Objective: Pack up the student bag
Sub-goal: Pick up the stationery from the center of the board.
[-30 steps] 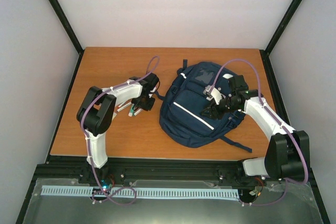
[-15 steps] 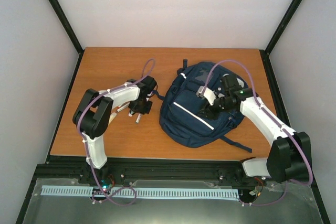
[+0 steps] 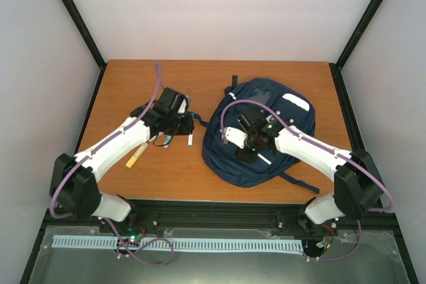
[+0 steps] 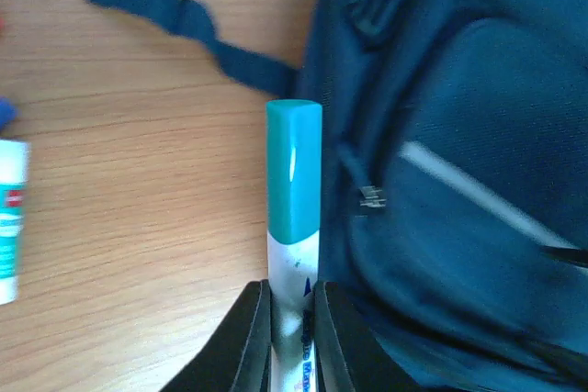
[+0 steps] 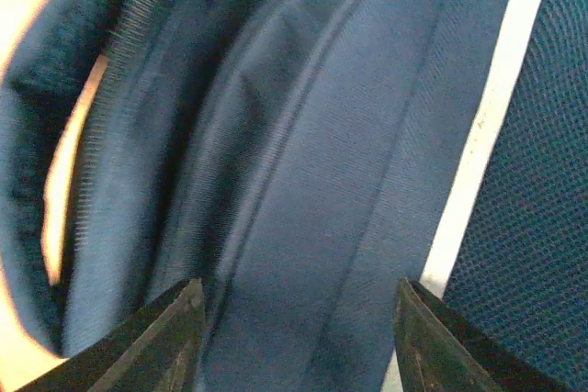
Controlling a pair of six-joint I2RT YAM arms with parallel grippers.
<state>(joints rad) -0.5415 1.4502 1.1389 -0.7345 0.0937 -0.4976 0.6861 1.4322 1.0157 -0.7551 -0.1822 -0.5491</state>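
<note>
Within the last second the left claw (image 4: pixel 292 286) has swung out to the student bag (image 3: pixel 283 121), clenched on a teal-capped marker (image 4: pixel 294 172) whose cap now sits just beside the bag's 9 o'clock edge. The right claw (image 5: pixel 299 296) shifted a short way over the bag, spread wide above the fabric. Insertion looks near, though no opening shows. The bag fills the surface's (image 3: pixel 133 84) 3 o'clock half; bare wood remains at 11 o'clock.
</note>
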